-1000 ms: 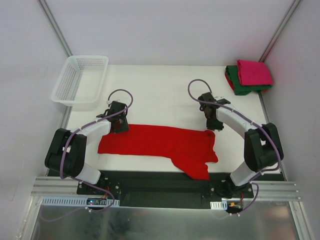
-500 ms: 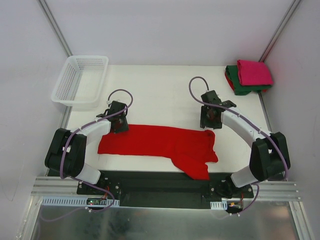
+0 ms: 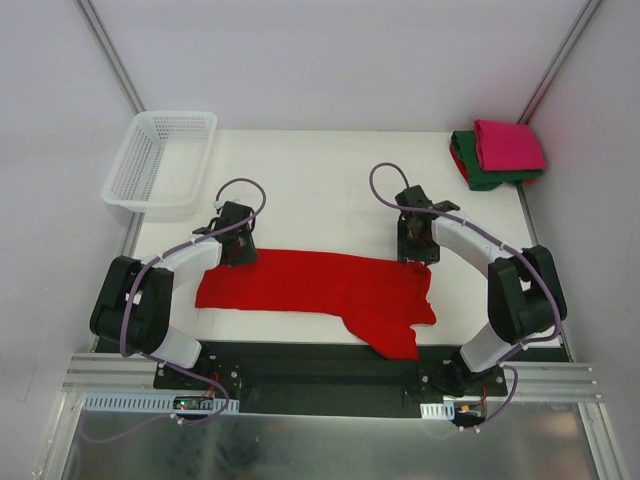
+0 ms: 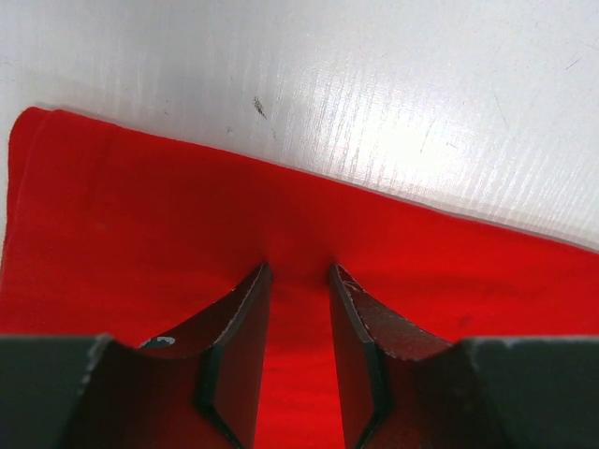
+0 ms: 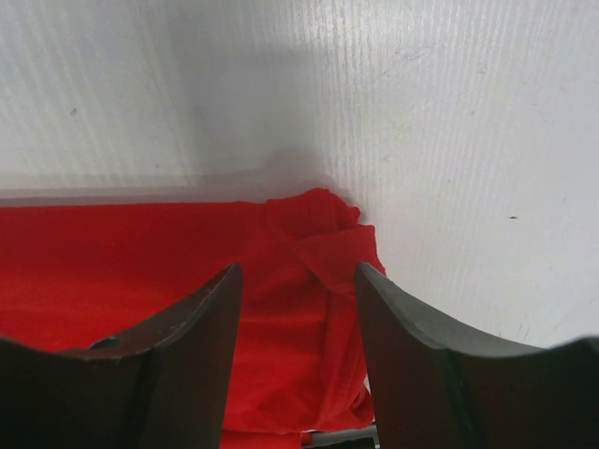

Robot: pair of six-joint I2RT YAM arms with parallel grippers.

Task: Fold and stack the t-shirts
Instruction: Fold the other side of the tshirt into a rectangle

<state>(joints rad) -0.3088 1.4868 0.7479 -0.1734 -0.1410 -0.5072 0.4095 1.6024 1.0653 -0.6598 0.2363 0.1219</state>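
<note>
The red t-shirt [image 3: 310, 285] lies folded into a long band across the near half of the table, with a flap hanging toward the front edge on the right. My left gripper [image 3: 237, 250] sits on its far left edge; in the left wrist view its fingers [image 4: 298, 269] stand narrowly apart with red cloth [image 4: 140, 215] lying flat beneath them. My right gripper [image 3: 414, 252] is open over the shirt's bunched far right corner [image 5: 318, 220], fingers [image 5: 298, 271] straddling it. The magenta-pink t-shirt [image 3: 508, 143] lies folded on the dark green one [image 3: 478, 175] at the back right corner.
A white mesh basket [image 3: 160, 160] stands at the back left corner. The white table [image 3: 320, 180] shows bare between the arms and the back edge. The black front rail [image 3: 320, 365] runs just below the shirt's hanging flap.
My right gripper has swung left and come down over the shirt's far right corner. The left gripper and the shirt have not moved.
</note>
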